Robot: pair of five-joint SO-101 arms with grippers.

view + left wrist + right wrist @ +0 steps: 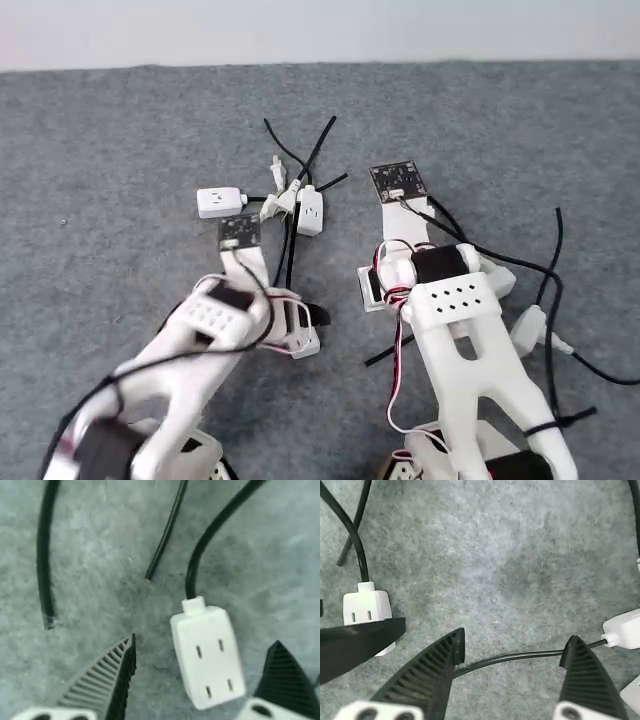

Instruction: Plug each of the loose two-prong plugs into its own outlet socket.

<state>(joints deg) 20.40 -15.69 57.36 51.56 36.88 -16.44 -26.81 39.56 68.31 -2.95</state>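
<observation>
Left gripper (204,642) spread around the outlet socket (207,660) — right gripper (517,635) spread over a black cord (520,656), open carpet (520,555) ahead

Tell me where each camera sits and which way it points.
High view: fixed above the table, looking down; the left arm and right arm show.
Left wrist view: on the left arm's wrist, looking down at a white outlet socket between its own open jaws.
Right wrist view: on the right arm's wrist, looking down at a black cord crossing between its own open jaws.
Shared: both wrist views catch that outlet socket.
</observation>
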